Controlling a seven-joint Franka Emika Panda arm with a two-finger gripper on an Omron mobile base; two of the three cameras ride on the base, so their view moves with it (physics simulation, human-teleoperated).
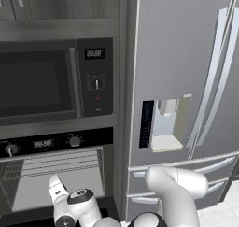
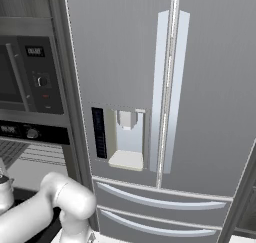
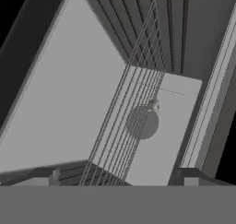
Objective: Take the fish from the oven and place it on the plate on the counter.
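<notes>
The oven stands open, its pale cavity and wire racks showing below the knob panel. In the hand view a tiny grey-silver fish lies on the wire rack deep inside, with a round dark patch just beside it. My gripper is open, its two dark fingertips set wide apart with nothing between them, and it is still well short of the fish. From the left base view my hand points into the oven mouth. The plate and the counter are out of view.
A dark-windowed microwave sits right above the oven. A tall steel fridge with a dispenser and long handles stands close on the right. The oven's side walls and ribbed rails hem in the hand.
</notes>
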